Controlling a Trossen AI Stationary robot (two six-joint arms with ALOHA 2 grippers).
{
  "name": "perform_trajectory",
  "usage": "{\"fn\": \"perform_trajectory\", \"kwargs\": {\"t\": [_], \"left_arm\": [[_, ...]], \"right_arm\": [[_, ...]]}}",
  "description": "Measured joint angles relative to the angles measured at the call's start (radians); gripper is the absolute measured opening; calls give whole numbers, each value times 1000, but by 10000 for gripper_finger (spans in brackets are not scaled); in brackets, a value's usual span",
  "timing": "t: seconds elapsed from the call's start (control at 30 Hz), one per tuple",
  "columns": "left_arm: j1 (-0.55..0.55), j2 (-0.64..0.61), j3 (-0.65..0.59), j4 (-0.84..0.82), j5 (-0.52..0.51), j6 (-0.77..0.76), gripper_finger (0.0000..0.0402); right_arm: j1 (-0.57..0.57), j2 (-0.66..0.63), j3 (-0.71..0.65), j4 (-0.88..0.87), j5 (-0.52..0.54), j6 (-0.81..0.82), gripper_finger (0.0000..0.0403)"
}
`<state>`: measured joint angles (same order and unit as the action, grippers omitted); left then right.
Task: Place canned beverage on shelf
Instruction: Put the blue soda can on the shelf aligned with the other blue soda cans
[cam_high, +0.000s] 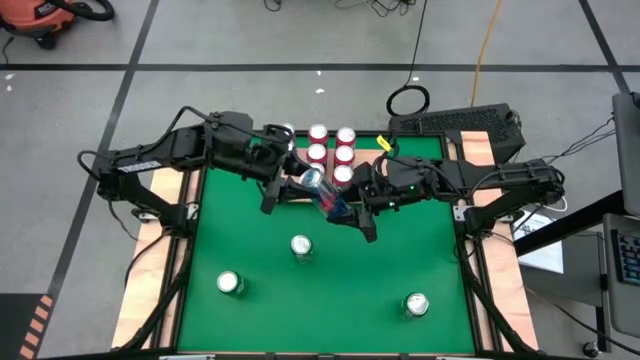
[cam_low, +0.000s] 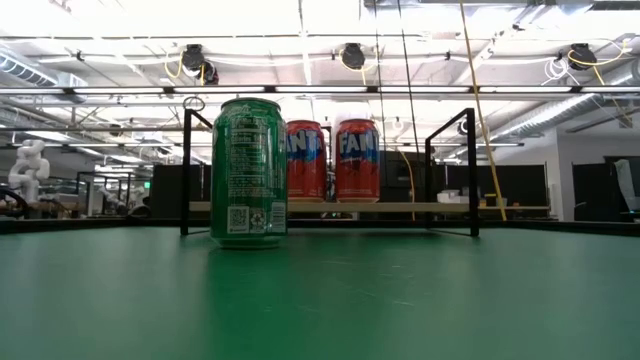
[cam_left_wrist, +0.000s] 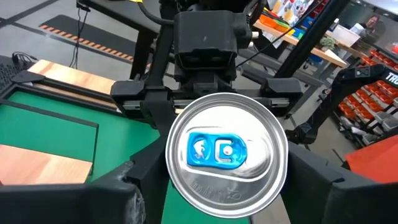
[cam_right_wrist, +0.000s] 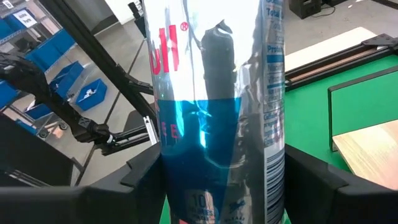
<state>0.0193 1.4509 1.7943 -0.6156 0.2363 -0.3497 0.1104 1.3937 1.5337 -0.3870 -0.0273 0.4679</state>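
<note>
Now held above the green mat (cam_high: 250, 240), just in front of the small light-wood shelf with black rails (cam_high: 296, 189): slim blue-and-silver can (cam_high: 326, 193), long axis tilted. Right gripper (cam_high: 352, 212) clamped on its body. Left gripper (cam_high: 284, 185) at its lid end, closing around it; contact not clear. Both arms stretched inward, meeting mid-table.

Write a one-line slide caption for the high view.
Both grippers, left and right, meet at a tilted blue-and-silver can beside the shelf stocked with red cans.
</note>
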Motion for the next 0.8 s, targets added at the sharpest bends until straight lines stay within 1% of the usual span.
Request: {"fn": "perform_trajectory", "kwargs": {"t": [0.17,0.27,0.4,0.6,0.8], "left_arm": [[-2,0,0,0,0,-1,229],[-2,0,0,0,1,-4,228],[-2,0,0,-3,0,-18,226],[-2,2,-2,-8,0,-12,226],[-4,3,-2,-30,1,-11,226]], "right_arm": [[0,0,0,0,13,-2,239],[0,0,0,0,17,-2,247],[0,0,1,-6,26,16,269],[0,0,3,-69,29,85,307],[-1,-1,3,-133,27,115,335]]}}
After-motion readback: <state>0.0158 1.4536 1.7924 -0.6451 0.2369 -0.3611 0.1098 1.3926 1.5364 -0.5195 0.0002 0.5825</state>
